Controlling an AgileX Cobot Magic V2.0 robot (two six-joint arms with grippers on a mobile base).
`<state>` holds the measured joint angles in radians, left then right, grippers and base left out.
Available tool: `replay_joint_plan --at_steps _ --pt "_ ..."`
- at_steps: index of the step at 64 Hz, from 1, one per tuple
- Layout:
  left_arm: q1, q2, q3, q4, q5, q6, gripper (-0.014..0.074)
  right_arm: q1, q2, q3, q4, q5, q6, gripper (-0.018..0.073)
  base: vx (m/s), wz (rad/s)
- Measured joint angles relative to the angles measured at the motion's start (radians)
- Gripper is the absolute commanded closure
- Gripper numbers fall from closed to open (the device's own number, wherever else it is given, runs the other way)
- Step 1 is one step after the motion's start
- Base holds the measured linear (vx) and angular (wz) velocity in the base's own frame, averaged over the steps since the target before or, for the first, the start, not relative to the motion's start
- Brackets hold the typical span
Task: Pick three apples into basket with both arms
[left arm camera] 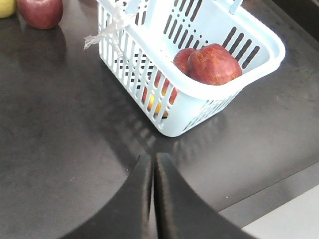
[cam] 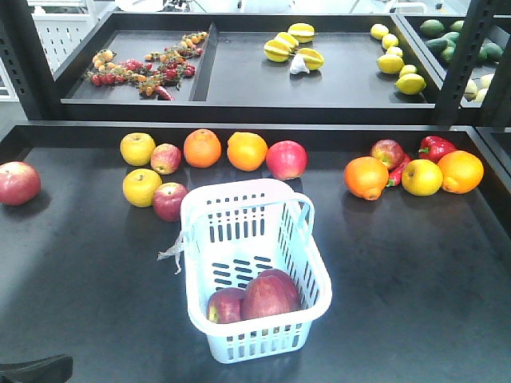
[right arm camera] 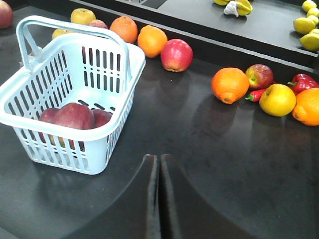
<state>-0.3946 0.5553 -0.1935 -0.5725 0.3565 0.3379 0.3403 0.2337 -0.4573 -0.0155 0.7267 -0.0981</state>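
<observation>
Bare table (cam: pixel 415 287) flanking basket (cam: pixel 307 275), fruit row (cam: pixel 247 152) crowding behind

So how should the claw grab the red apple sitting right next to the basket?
Come straight down on that apple and pinch its round sides near the middle, fingers set front and back. It sits upright on the table with its top free, but a yellow apple touches its left side and the basket is close on its right, so those sides are crowded.
</observation>
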Motion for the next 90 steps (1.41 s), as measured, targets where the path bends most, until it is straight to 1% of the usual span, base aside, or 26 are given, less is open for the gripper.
replay_joint_plan --at_steps 26,30,33,36,41,44,48,51,58,61,67,71,74,78,82,90 --pt "0.000 0.000 0.000 0.000 0.000 0.000 0.0603 0.000 0.000 0.000 -0.001 0.000 0.000 0.0561 0.00 0.00" --pt "0.000 0.000 0.000 0.000 0.000 -0.014 0.0603 0.000 0.000 0.000 -0.001 0.000 0.000 0.0561 0.00 0.00" --pt "0.000 -0.001 0.000 0.014 0.000 -0.038 0.0603 0.000 0.000 0.000 -0.001 0.000 0.000 0.0561 0.00 0.00" --pt "0.000 -0.003 0.002 0.047 0.005 -0.080 0.0603 0.000 0.000 0.000 -0.001 -0.001 0.000 0.0561 0.00 0.00" --pt "0.000 -0.025 0.023 0.125 0.012 -0.189 0.0603 0.000 0.000 0.000 -0.001 -0.001 0.000 0.0561 0.00 0.00" --pt "0.000 -0.047 0.048 0.174 0.012 -0.261 0.0603 0.000 0.000 0.000 -0.001 -0.001 0.000 0.0561 0.00 0.00" --pt "0.000 -0.089 0.099 0.224 -0.001 -0.322 0.0603 0.000 0.000 0.000 -0.001 -0.001 0.000 0.0561 0.00 0.00" --pt "0.000 -0.127 0.138 0.242 -0.018 -0.344 0.0603 0.000 0.000 0.000 -0.001 -0.001 0.000 0.0561 0.00 0.00" --pt "0.000 -0.238 0.209 0.268 -0.076 -0.362 0.0603 0.000 0.000 0.000 -0.001 -0.001 0.000 0.0561 0.00 0.00" --pt "0.000 -0.297 0.218 0.298 -0.099 -0.363 0.0603 0.000 0.000 0.000 -0.001 -0.001 0.000 0.0561 0.00 0.00" --pt "0.004 -0.407 0.218 0.406 -0.105 -0.363 0.0603 0.000 0.000 0.000 -0.001 -0.001 0.000 0.0561 0.00 0.00" --pt "0.028 -0.464 0.218 0.473 -0.104 -0.363 0.0603 0.000 0.000 0.000 -0.001 -0.001 0.000 0.0561 0.00 0.00" --pt "0.059 -0.502 0.218 0.520 -0.104 -0.363 0.0603 0.000 0.000 0.000 -0.001 -0.001 0.000 0.0561 0.00 0.00" --pt "0.120 -0.545 0.218 0.560 -0.101 -0.363 0.0603 0.000 0.000 0.000 -0.001 -0.001 0.000 0.0561 0.00 0.00" --pt "0.190 -0.562 0.218 0.578 -0.090 -0.363 0.0603 0.000 0.000 0.000 -0.001 -0.001 0.000 0.0561 0.00 0.00" --pt "0.315 -0.568 0.218 0.587 -0.086 -0.363 0.0603 0.000 0.000 0.000 -0.001 -0.001 0.000 0.0561 0.00 0.00"
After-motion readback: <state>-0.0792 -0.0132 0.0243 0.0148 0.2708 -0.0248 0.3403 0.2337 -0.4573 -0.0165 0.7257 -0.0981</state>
